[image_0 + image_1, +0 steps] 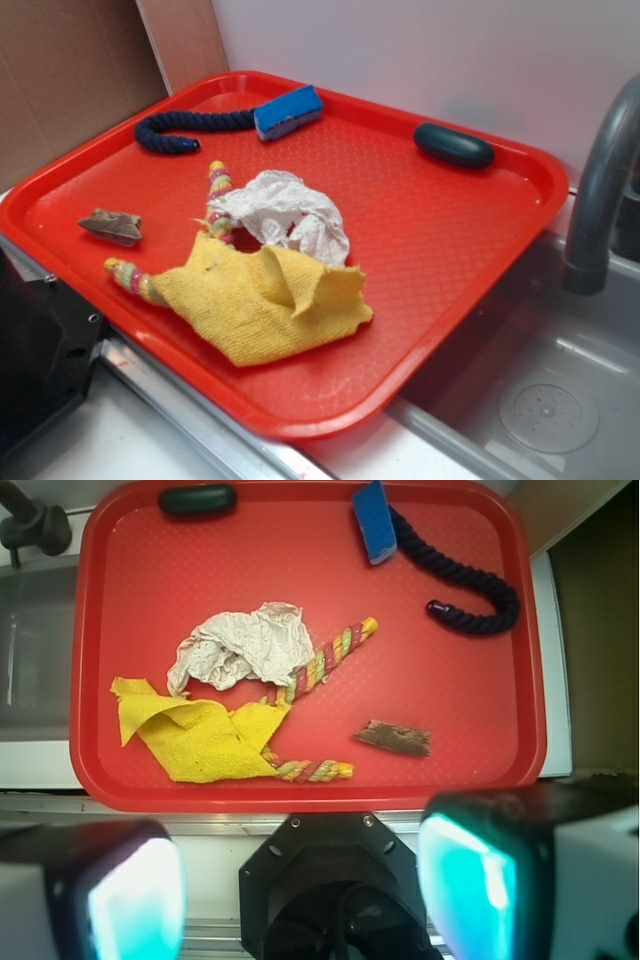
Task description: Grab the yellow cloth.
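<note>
Red tray beside a steel sink – yellow cloth lies free, tool wide

We count one red tray, one yellow cloth, one white tissue, two ropes: braided multicolour, dark navy; one blue sponge, one wood scrap, one dark oval object

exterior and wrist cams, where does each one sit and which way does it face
Exterior: off to one side above a tray corner, looking down at a slant across the red tray toward the wall, sink at right; no gripper visible.
Wrist: on the arm, high above the tray's near edge, looking straight down; both fingers of the open gripper fill the bottom.
Shared: yellow cloth, white tissue, blue sponge.
</note>
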Available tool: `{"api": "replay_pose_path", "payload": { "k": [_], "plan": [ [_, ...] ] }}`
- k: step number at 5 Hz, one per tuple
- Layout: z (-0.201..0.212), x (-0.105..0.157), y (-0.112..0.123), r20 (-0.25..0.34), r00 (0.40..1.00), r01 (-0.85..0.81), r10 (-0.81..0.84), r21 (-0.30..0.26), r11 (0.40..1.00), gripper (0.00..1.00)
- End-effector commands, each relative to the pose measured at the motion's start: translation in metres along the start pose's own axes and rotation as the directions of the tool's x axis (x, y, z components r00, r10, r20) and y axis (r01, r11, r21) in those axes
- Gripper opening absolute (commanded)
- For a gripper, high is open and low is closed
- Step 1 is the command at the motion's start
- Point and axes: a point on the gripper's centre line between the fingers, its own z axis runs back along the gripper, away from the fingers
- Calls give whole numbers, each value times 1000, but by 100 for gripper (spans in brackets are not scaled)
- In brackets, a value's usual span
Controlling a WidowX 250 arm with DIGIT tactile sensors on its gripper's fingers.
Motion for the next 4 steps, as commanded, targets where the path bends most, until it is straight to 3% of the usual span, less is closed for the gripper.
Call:
{"api": "replay_pose_path", "payload": {
  "k": [1,2,3,4],
  "plan": [
    [0,0,0,0,1000,0,0,0,1000,100],
    [-55,38,-50,45,970,243,-239,-106,964,100],
    [-107,43,-100,-7,873,488,-488,20,873,100],
    [-148,18,-147,-6,722,690,-692,65,720,100]
  ]
}}
